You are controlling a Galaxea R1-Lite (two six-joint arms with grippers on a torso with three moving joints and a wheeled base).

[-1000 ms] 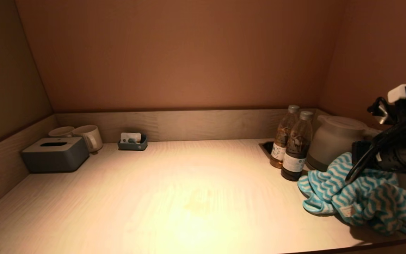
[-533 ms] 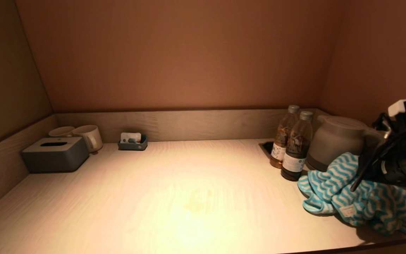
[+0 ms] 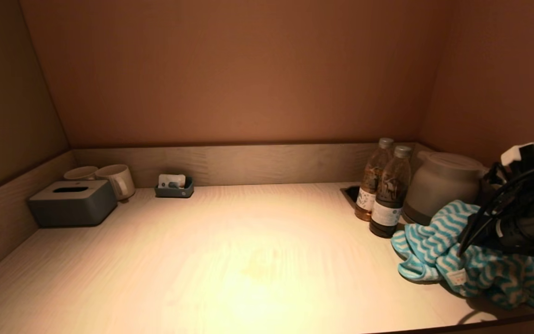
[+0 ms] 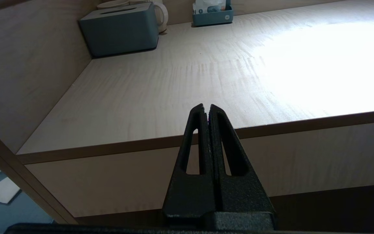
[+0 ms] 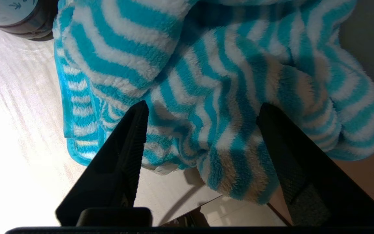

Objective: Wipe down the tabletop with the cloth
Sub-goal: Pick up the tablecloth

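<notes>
Right wrist view shows the right gripper (image 5: 203, 112) with its fingers (image 5: 131, 139) spread wide apart, straddling a bunched fold of the blue-and-white striped cloth (image 5: 226, 74) without closing on it. The cloth (image 3: 438, 243) lies crumpled at the tabletop's (image 3: 230, 260) front right corner, just in front of the grey kettle (image 3: 438, 185) and beside the two drink bottles (image 3: 390, 195). The left gripper (image 4: 206, 112) sits in front of the tabletop's front edge (image 4: 187, 139), well away from the cloth, fingers pressed together on nothing.
</notes>
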